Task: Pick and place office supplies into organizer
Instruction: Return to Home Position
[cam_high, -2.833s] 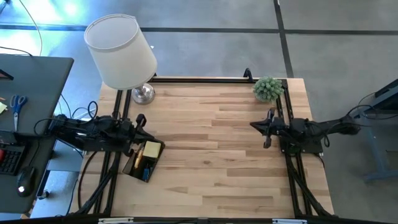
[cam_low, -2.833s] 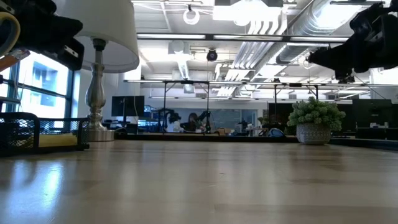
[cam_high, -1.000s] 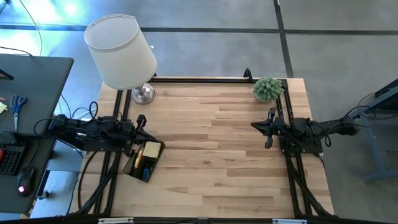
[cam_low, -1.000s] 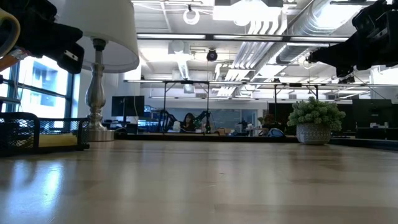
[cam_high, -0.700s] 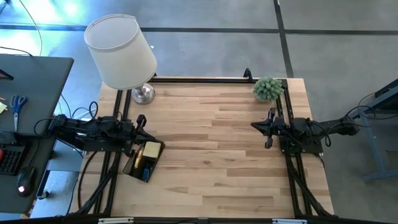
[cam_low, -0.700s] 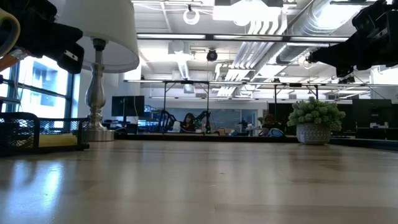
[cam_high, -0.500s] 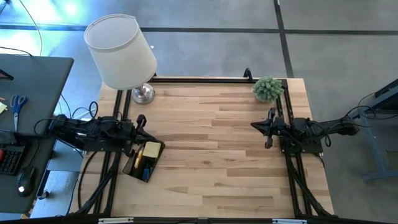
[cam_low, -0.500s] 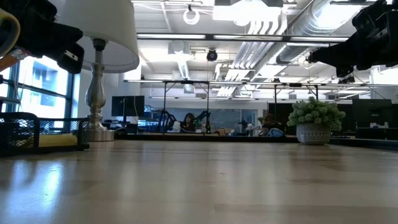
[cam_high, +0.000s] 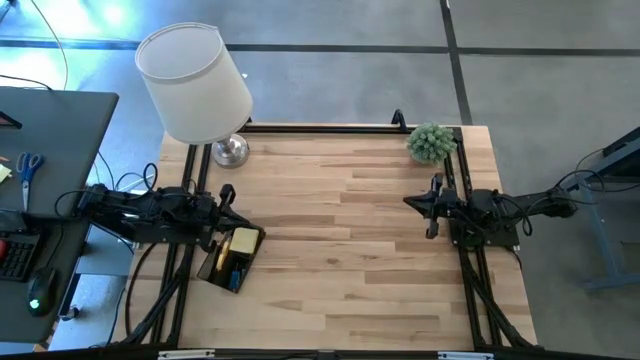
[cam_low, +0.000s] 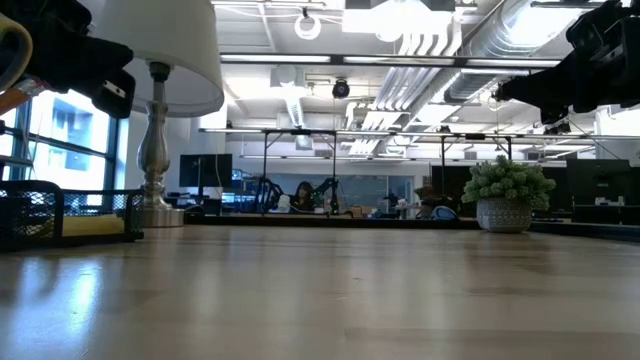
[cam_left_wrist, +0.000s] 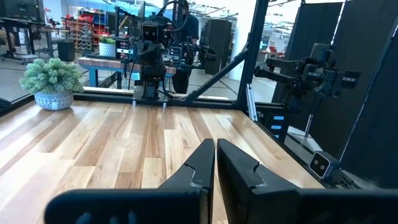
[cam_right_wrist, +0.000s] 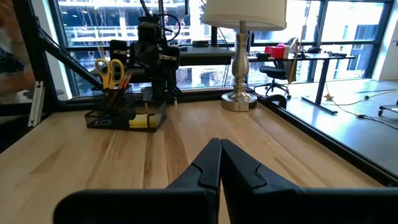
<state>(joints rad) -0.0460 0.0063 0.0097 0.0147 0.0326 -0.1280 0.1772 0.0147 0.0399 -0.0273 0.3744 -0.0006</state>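
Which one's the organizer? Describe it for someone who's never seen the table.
Find the white-shaded lamp at a corner of the table, on the side of the left arm. Further along that side sits the organizer, a black mesh tray. It alone holds yellow-handled scissors and a yellow sticky-note pad.

You see a pale planked wooden table (cam_high: 350, 230) with a smooth satin sheen. The black rectangular organizer (cam_right_wrist: 106, 118) is fine wire mesh, matt. The lamp base (cam_right_wrist: 239, 99), turned metal, shines like chrome; its white shade (cam_high: 195, 82) looks matt cloth. The yellow scissor handles (cam_right_wrist: 110, 68) are glossy plastic.
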